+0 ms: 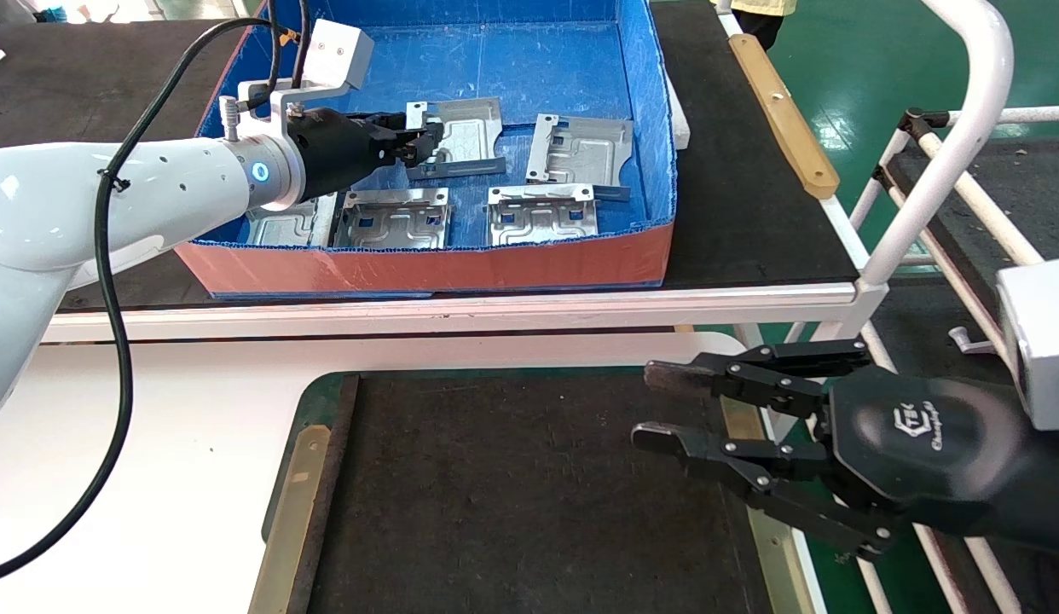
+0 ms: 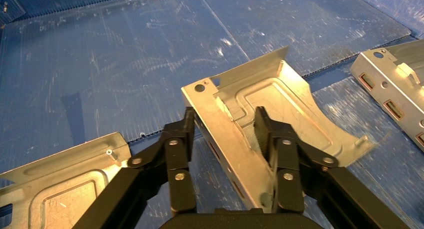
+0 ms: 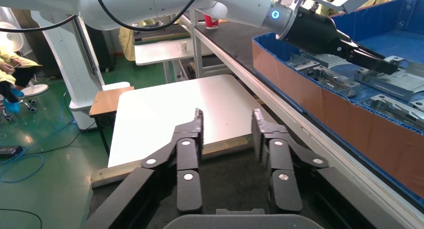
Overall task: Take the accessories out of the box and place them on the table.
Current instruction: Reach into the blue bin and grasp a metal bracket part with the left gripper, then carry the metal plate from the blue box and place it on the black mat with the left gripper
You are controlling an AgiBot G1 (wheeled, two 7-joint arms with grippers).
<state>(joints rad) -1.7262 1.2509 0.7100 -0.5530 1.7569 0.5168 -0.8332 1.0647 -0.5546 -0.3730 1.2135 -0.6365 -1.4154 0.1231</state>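
Note:
Several silvery accessories lie in the blue box [image 1: 529,68]. My left gripper [image 1: 429,141] reaches into the box and stands open, its jaws either side of the upturned near edge of one accessory [image 2: 280,99]; one finger [image 2: 187,134] rests against that edge's outer face. Other accessories lie beside it [image 1: 581,152] and along the front wall [image 1: 540,215] [image 1: 397,220], one [image 1: 282,223] partly hidden under my arm. My right gripper [image 1: 651,405] hangs open and empty over the right edge of the table [image 1: 512,495].
The box sits on a black-matted bench [image 1: 734,188] with a white front rail [image 1: 461,307]. A white tube frame [image 1: 947,153] rises at the right. A white top [image 1: 154,477] flanks the table's left side.

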